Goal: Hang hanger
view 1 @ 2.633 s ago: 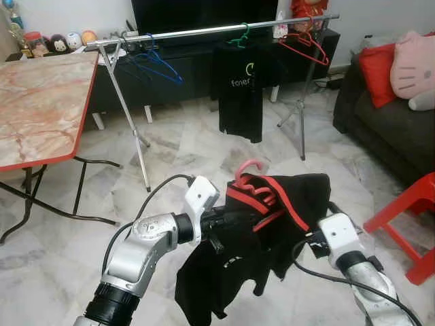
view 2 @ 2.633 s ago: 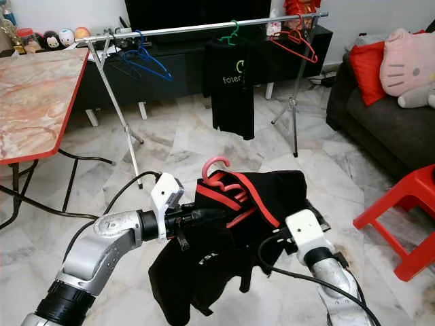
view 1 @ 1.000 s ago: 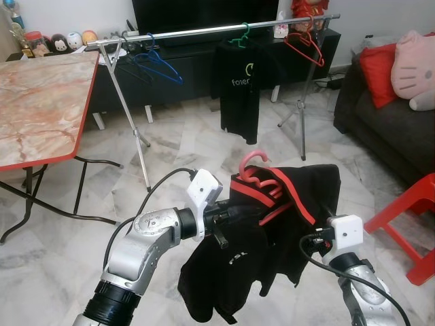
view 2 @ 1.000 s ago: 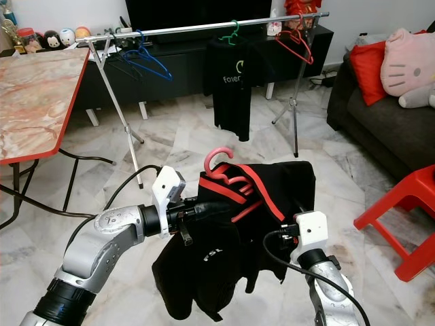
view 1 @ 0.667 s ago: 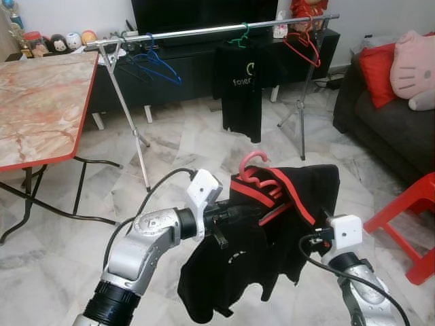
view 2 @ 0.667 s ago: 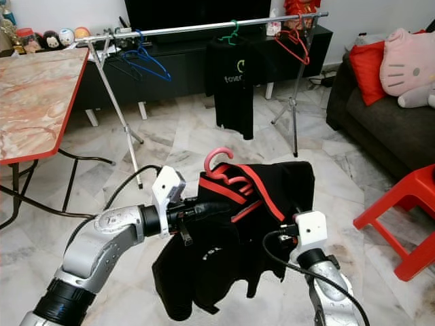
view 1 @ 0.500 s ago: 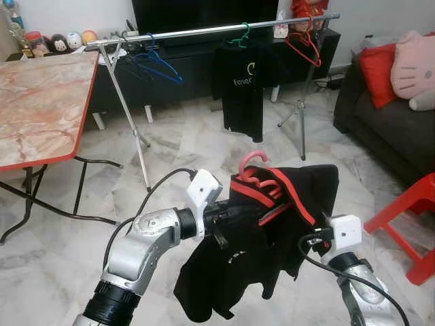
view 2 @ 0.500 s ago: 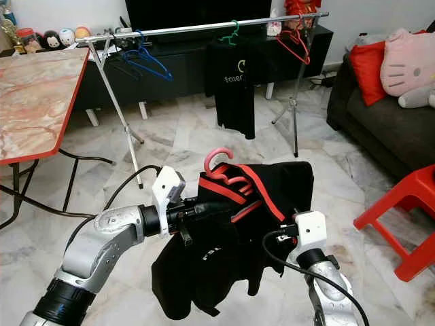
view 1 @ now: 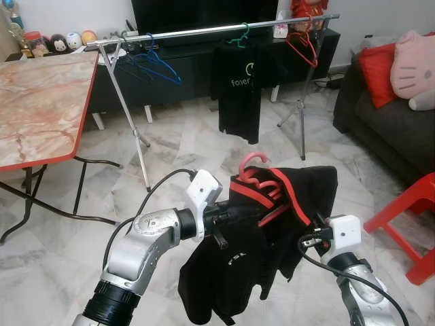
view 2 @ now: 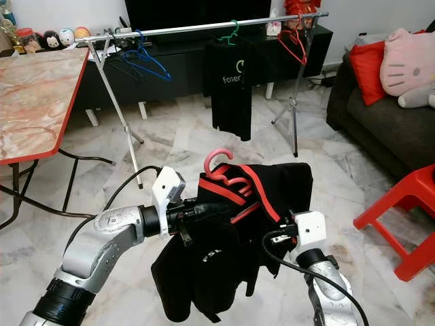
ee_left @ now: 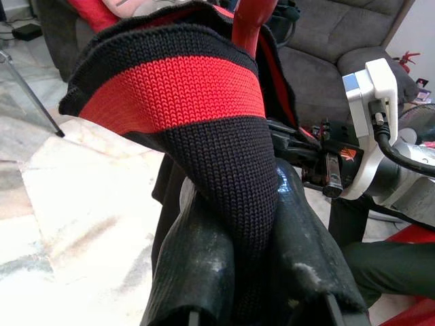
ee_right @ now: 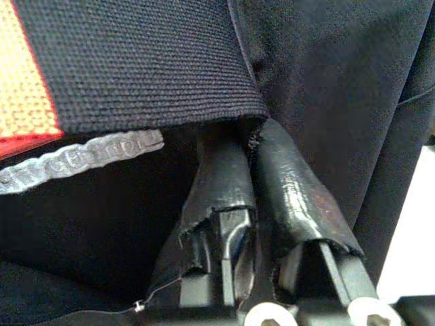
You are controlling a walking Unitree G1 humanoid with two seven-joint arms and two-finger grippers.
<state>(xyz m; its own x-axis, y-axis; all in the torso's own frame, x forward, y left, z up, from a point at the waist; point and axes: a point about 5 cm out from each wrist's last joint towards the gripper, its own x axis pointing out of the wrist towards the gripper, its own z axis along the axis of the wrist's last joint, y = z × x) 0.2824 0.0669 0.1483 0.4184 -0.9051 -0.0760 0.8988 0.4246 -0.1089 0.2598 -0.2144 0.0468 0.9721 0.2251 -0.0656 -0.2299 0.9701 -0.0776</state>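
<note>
A black knit shirt with a red-striped collar hung on a pink plastic hanger, held up between the robot's two arms in the lower middle of the head views. The left gripper reached in from 9 o'clock, its two black fingers pressed together on the shirt's striped collar band just below the hanger's hook. The right gripper came in from about 4 o'clock, its black fingers shut on a fold of the black fabric at the shirt's right edge. The hanger's pink hook stood upright above the collar, free of any rail.

Well beyond it, toward 12 o'clock, a silver metal clothes rail on splayed legs crossed the room. On the rail hung a blue wire hanger near its left end, a green hanger carrying a black T-shirt with pale lettering near the middle, and a bare red hanger near its right end. A marble-patterned folding table with a red edge stood at 10 o'clock. A dark grey sofa with a red cushion sat at 2 o'clock, and a red plastic stool stood at 4 o'clock on the pale marble floor.
</note>
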